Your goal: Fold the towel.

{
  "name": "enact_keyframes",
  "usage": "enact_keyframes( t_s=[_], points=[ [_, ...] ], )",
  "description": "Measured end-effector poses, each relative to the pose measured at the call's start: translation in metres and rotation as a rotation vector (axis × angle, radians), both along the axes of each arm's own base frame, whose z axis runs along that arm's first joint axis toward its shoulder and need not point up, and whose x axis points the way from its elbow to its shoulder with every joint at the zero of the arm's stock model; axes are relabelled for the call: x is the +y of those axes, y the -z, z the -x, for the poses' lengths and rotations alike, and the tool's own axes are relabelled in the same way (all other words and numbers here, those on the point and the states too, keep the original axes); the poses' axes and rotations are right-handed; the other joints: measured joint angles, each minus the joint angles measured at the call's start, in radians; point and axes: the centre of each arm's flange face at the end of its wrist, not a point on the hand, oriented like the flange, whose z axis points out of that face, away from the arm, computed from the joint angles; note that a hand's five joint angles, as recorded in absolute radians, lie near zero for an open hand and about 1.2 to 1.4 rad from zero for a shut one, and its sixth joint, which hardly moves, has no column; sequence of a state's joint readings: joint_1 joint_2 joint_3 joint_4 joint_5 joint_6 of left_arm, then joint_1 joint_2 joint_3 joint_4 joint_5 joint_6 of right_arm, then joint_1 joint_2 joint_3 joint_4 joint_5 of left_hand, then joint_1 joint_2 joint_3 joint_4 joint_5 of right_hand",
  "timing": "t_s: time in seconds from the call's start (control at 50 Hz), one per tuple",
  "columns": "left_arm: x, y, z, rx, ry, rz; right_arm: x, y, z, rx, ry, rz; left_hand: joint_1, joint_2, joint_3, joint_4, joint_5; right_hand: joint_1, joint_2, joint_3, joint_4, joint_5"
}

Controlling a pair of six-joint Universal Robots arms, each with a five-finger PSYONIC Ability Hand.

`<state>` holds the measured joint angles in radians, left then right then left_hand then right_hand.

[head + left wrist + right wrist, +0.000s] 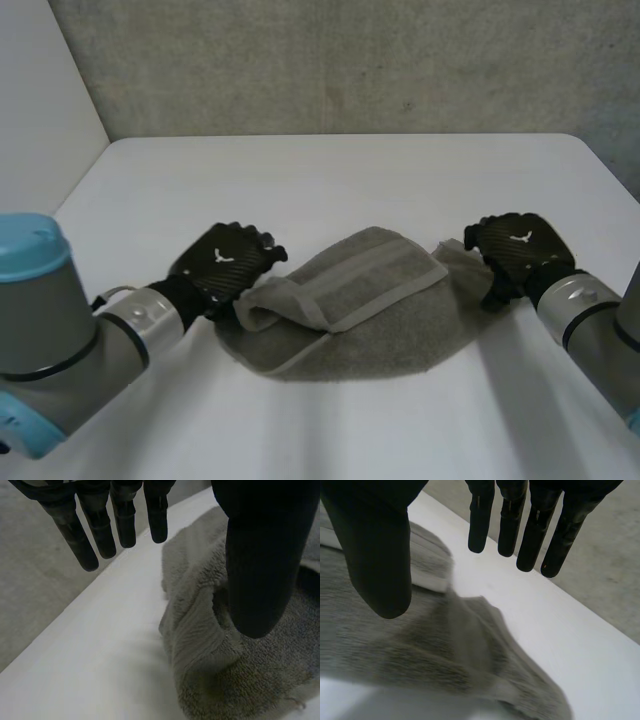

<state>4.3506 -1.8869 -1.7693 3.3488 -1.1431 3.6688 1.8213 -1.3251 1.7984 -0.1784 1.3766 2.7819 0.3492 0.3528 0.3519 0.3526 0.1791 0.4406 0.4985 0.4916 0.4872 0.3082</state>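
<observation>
The grey towel [375, 320] lies rumpled on the white table [330, 175], toward its near middle (partly folded over itself). The left robot hand [225, 262] is at its left end and the right robot hand [515, 250] at its right end. Both have straight, spread fingers and grip nothing.

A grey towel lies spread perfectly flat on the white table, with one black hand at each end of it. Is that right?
Not quite. The head view shows the towel bunched and partly folded over itself, not flat. The left hand and right hand are at its ends.
</observation>
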Motion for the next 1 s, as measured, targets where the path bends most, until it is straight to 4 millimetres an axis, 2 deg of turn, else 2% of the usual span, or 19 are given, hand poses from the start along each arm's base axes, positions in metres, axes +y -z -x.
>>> enact_keyframes(
  t_s=[0.1, 0.14, 0.2, 0.24, 0.32, 0.34, 0.38, 0.4, 0.44, 0.5, 0.58, 0.66, 0.76, 0.78, 0.8, 0.88, 1.0],
  points=[
    [-0.004, 0.019, 0.014, -0.035, 0.042, 0.000, 0.015, 0.006, -0.010, -0.004, -0.063, -0.029, 0.080, 0.072, 0.074, 0.070, 0.070, 0.000, 0.000, 0.000, 0.000, 0.000],
    [-0.005, 0.021, 0.015, -0.037, 0.045, -0.001, 0.017, 0.006, -0.011, -0.004, -0.072, -0.032, 0.088, 0.078, 0.080, 0.080, 0.078, 0.000, 0.000, 0.000, 0.000, 0.000],
    [-0.008, 0.028, 0.025, -0.040, 0.063, -0.003, 0.024, 0.010, -0.018, 0.001, -0.100, -0.044, 0.406, 0.413, 0.413, 0.386, 0.375, 0.000, 0.000, 0.000, 0.000, 0.000],
    [-0.012, 0.028, 0.030, -0.029, 0.061, 0.010, 0.026, 0.011, -0.020, 0.004, -0.110, -0.045, 0.794, 0.767, 0.745, 0.749, 0.742, 0.000, 0.000, 0.000, 0.000, 0.000],
    [-0.023, 0.022, 0.033, 0.004, 0.023, 0.039, 0.028, 0.012, -0.022, 0.008, -0.116, -0.045, 0.803, 0.825, 0.823, 0.825, 0.797, 0.000, 0.000, 0.000, 0.000, 0.000],
    [-0.037, 0.015, 0.033, 0.044, -0.047, 0.066, 0.028, 0.013, -0.023, 0.011, -0.119, -0.044, 0.804, 0.845, 0.844, 0.849, 0.821, 0.000, 0.000, 0.000, 0.000, 0.000],
    [-0.043, 0.012, 0.031, 0.063, -0.085, 0.076, 0.028, 0.013, -0.023, 0.012, -0.119, -0.044, 0.804, 0.849, 0.848, 0.852, 0.823, 0.000, 0.000, 0.000, 0.000, 0.000],
    [-0.054, 0.008, 0.028, 0.091, -0.153, 0.089, 0.027, 0.013, -0.023, 0.013, -0.120, -0.043, 0.804, 0.852, 0.851, 0.855, 0.827, 0.000, 0.000, 0.000, 0.000, 0.000],
    [-0.073, 0.002, 0.019, 0.138, -0.291, 0.110, 0.027, 0.013, -0.024, 0.012, -0.123, -0.041, 0.806, 0.857, 0.856, 0.860, 0.830, 0.000, 0.000, 0.000, 0.000, 0.000],
    [-0.089, 0.002, 0.003, 0.147, -0.430, 0.112, 0.027, 0.012, -0.026, 0.010, -0.130, -0.038, 0.806, 0.859, 0.858, 0.861, 0.830, 0.000, 0.000, 0.000, 0.000, 0.000],
    [-0.098, 0.009, -0.018, 0.105, -0.558, 0.078, 0.035, 0.011, -0.037, 0.003, -0.178, -0.034, 0.806, 0.861, 0.860, 0.864, 0.838, 0.000, 0.000, 0.000, 0.000, 0.000],
    [-0.093, 0.020, -0.030, 0.048, -0.598, 0.021, 0.042, 0.012, -0.049, -0.003, -0.230, -0.038, 0.806, 0.862, 0.861, 0.865, 0.838, 0.000, 0.000, 0.000, 0.000, 0.000],
    [-0.076, 0.030, -0.036, -0.009, -0.594, -0.049, 0.049, 0.016, -0.068, -0.011, -0.307, -0.050, 0.805, 0.815, 0.817, 0.815, 0.824, 0.000, 0.000, 0.000, 0.000, 0.000],
    [-0.068, 0.032, -0.038, -0.022, -0.589, -0.067, 0.049, 0.017, -0.076, -0.016, -0.331, -0.052, 0.617, 0.612, 0.614, 0.627, 0.633, 0.000, 0.000, 0.000, 0.000, 0.000],
    [-0.066, 0.032, -0.039, -0.026, -0.587, -0.072, 0.048, 0.018, -0.079, -0.019, -0.337, -0.052, 0.522, 0.549, 0.550, 0.556, 0.550, 0.000, 0.000, 0.000, 0.000, 0.000],
    [-0.056, 0.029, -0.042, -0.028, -0.582, -0.076, 0.037, 0.018, -0.090, -0.044, -0.335, -0.070, 0.351, 0.345, 0.355, 0.352, 0.352, 0.000, 0.000, 0.000, 0.000, 0.000],
    [-0.047, 0.017, -0.046, -0.012, -0.585, -0.056, 0.012, 0.018, -0.103, -0.096, -0.294, -0.142, 0.173, 0.169, 0.171, 0.168, 0.167, 0.001, 0.003, 0.003, 0.005, 0.013]
  ],
)
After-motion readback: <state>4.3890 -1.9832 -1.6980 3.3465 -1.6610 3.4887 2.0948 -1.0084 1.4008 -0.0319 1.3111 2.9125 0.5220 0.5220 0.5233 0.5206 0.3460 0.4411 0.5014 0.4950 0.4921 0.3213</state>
